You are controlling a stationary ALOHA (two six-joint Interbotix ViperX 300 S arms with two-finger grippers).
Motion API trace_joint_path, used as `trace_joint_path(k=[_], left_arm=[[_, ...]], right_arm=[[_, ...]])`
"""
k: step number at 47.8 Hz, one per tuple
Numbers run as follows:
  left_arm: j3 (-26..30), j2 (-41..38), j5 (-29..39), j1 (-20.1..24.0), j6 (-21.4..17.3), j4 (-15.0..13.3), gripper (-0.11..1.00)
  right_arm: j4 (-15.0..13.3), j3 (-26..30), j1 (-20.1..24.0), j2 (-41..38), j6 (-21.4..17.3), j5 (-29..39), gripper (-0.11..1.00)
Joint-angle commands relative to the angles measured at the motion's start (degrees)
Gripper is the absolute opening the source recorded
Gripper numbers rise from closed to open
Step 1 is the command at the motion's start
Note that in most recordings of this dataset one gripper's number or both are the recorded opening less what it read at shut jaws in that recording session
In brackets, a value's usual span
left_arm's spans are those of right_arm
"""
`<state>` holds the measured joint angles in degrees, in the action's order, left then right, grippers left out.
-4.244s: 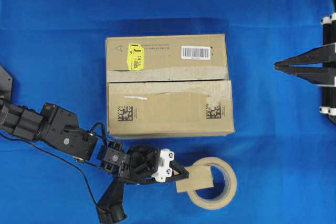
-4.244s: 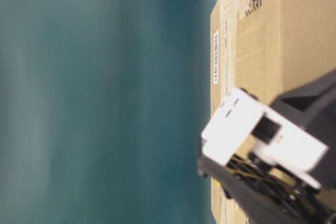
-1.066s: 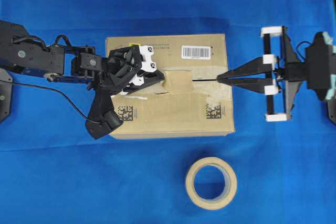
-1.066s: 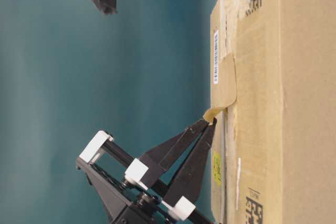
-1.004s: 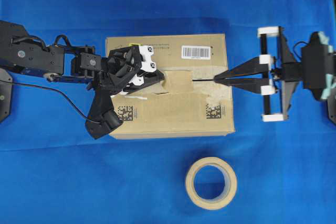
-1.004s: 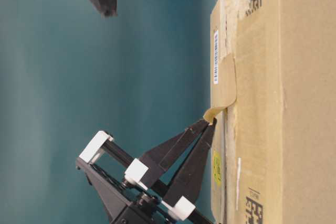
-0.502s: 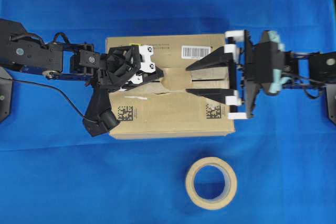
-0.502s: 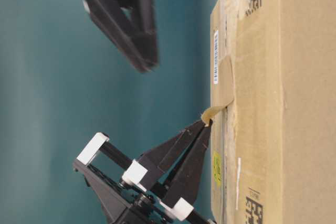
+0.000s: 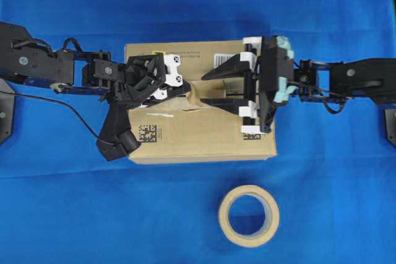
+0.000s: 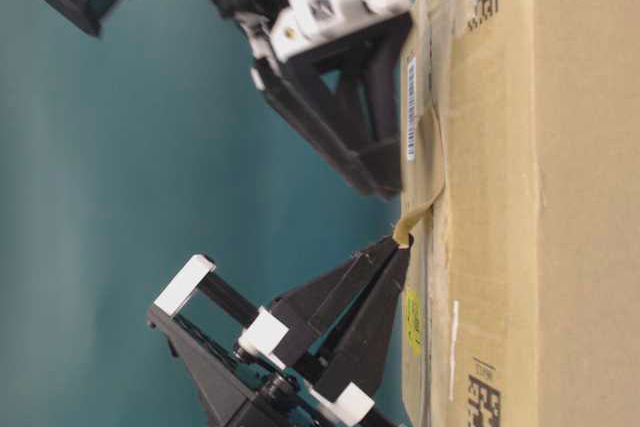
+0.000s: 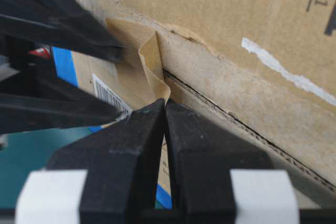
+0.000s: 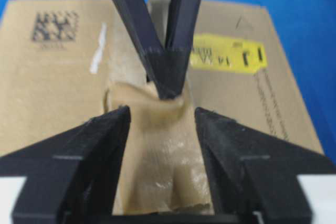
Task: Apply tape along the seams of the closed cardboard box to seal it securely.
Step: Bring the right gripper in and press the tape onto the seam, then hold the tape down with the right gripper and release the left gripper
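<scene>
Tape (image 9: pixel 197 93) is found lying along the seams (image 11: pixel 231 116) on top of the cardboard box (image 9: pixel 198 134), its long axis running with the seam line, its left end lifted off the board. That raised end is pinched in the left gripper (image 9: pixel 184 89), which is closed on it. The right gripper (image 9: pixel 208 86) is spread wide, one finger to each side of the strip, directly over its free right part. Pressing down is judged to fall to the right arm, being nearer the unstuck length

Bright, even overhead light, soft shadows beneath the cardboard box (image 9: pixel 199 100), near fingers (image 12: pixel 105 145) blurred in wrist views, table-level backdrop defocused
</scene>
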<state>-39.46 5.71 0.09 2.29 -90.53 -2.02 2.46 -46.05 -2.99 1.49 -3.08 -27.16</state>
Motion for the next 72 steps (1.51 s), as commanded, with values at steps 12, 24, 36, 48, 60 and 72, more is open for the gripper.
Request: trace_joint_path(k=[12, 24, 36, 48, 60, 72], left_arm=[[0.88, 1.14, 0.18, -0.26, 0.18, 0.18, 0.0], [1.14, 1.05, 0.62, -0.18, 0.62, 0.18, 0.0], [1.49, 0.97, 0.7, 0.44, 0.88, 0.18, 0.0], [1.67, 0.97, 1.05, 0.88, 0.53, 0.09, 0.17], [2.81, 0.62, 2.37, 1.85, 0.62, 0.18, 0.62], [5.71, -0.79, 11.25, 2.37, 0.79, 0.18, 0.61]], right_arm=[[0.18, 1.23, -0.79, -2.64, -0.09, -1.67, 0.37], [0.18, 1.23, -0.7, -3.08, -0.44, -1.32, 0.36], [0.18, 1.23, -0.7, -3.08, -0.53, -1.23, 0.36], [0.18, 1.05, -0.7, -2.99, -0.53, -1.23, 0.36], [0.09, 1.05, -0.53, -2.99, -0.53, -1.23, 0.36], [0.0, 0.53, -0.35, -2.81, -0.53, -1.32, 0.36]])
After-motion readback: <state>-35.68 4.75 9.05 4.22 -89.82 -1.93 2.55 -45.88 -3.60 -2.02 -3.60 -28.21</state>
